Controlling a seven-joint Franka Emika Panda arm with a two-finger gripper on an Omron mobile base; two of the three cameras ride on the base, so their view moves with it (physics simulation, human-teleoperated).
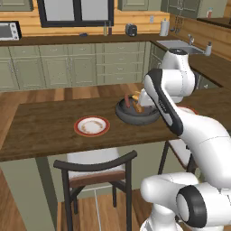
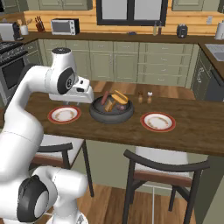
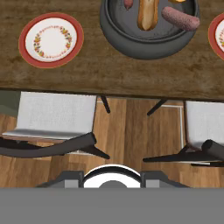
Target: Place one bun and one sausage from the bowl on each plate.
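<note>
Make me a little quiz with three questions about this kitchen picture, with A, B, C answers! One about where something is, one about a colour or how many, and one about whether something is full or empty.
1. Where is the bowl?
A. Between the two plates
B. On a chair
C. On the floor

2. What colour are the plates' rims?
A. Blue
B. Green
C. Red

3. What is on the plates now?
A. A bun each
B. Nothing yet
C. Sausages

Answers:
1 A: the bowl sits on the table with the left plate and the right plate either side.
2 C: both rims are red.
3 B: both plates are bare; the bun and sausage lie in the bowl.
</note>
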